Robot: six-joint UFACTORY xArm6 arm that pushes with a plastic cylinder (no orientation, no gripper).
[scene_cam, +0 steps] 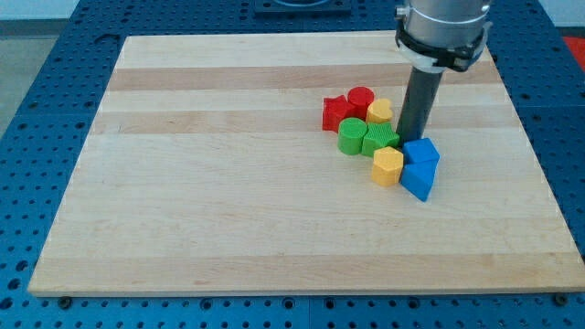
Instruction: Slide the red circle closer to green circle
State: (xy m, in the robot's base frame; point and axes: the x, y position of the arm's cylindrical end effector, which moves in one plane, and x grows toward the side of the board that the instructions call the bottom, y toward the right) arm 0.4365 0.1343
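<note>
red circle [361,98] upper right of centre; just above green circle [352,136] | my tip [408,139] right of both; no fingers, grasping nothing; placed beside cluster, seemingly for pushing

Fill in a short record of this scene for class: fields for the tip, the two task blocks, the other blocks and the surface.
tip: my tip, beside the green star, above the blue blocks
red circle: top of the cluster
green circle: below it, left of green star
others: red star, yellow heart, yellow hexagon, two blue blocks
surface: wooden board
</note>
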